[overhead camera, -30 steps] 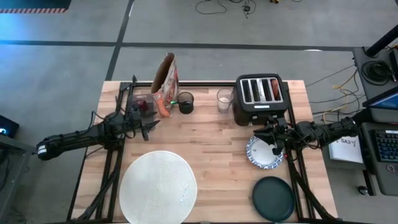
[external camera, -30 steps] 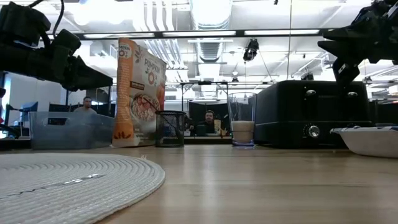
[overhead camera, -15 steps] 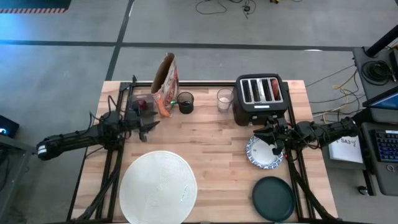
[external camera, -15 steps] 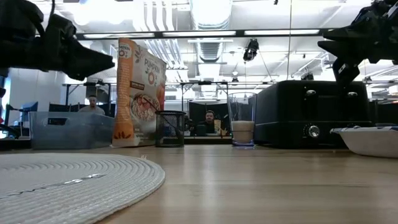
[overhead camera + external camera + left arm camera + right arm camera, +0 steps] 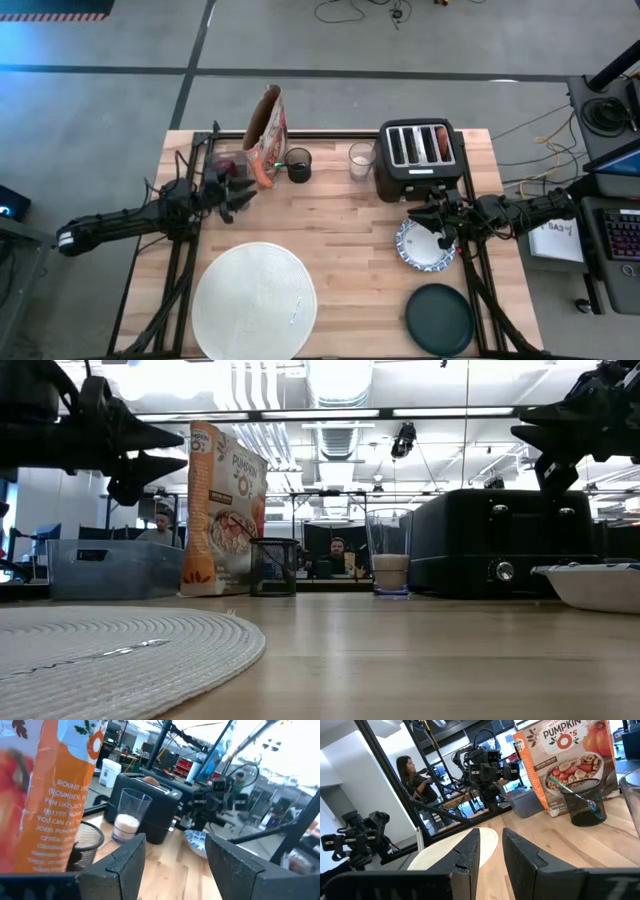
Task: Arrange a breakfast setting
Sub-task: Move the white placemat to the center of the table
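Grey concrete floor surrounds the wooden worktop [image 5: 340, 215], and from table height we look into a workshop of ceiling lights, racks and a few seated people.

Taking the worktop's middle as the clock centre in the overhead picture, we find the white mat [image 5: 255, 300] at 7 o'clock, with a spoon [image 5: 296, 311] lying on its right part. The green plate [image 5: 440, 320] sits at 5 o'clock by the front edge. The patterned bowl [image 5: 424, 246] lies at 4 o'clock, just in front of the black toaster [image 5: 419, 158], which stands at 1 o'clock. The glass [image 5: 360, 160], with something pale in its bottom, stands just left of the toaster, at 12 o'clock. A mesh cup [image 5: 298, 164] and a cereal box [image 5: 267, 131] stand at 11 o'clock, and a clear bin [image 5: 222, 165] sits at 10 o'clock.

Our left tool [image 5: 243, 196] hangs above the worktop just in front of the bin; its fingers are spread apart with nothing between them. Our right tool [image 5: 434, 218] hovers over the bowl's back rim, its fingers drawn near each other with a narrow gap and nothing gripped.
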### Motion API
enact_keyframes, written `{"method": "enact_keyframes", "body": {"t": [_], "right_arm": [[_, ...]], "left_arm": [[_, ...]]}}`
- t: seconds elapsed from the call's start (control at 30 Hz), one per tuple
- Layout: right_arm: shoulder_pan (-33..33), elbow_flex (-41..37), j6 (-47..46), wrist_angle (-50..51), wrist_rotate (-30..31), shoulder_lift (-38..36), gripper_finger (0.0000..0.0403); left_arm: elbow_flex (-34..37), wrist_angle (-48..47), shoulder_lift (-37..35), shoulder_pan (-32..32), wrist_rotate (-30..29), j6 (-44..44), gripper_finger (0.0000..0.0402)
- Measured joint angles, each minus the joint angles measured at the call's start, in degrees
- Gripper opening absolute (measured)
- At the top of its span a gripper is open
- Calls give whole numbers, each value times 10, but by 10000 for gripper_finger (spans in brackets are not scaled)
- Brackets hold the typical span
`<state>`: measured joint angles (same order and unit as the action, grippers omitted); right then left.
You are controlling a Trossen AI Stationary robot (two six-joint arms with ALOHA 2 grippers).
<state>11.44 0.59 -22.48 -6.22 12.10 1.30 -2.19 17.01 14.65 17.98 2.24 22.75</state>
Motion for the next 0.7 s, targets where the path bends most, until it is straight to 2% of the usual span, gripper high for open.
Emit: {"method": "enact_keyframes", "body": {"t": [0.13,0.3,0.47,0.57,0.7], "right_arm": [[0,0,0,0,0,0,73],[0,0,0,0,0,0,73],[0,0,0,0,0,0,73],[0,0,0,0,0,0,73],[0,0,0,0,0,0,73]], "left_arm": [[-9,11,24,0,0,8,189],[-76,0,83,0,0,5,189],[-180,-153,162,0,2,-17,189],[-228,-250,215,-3,2,9,189],[-255,-286,280,-32,3,39,189]]}}
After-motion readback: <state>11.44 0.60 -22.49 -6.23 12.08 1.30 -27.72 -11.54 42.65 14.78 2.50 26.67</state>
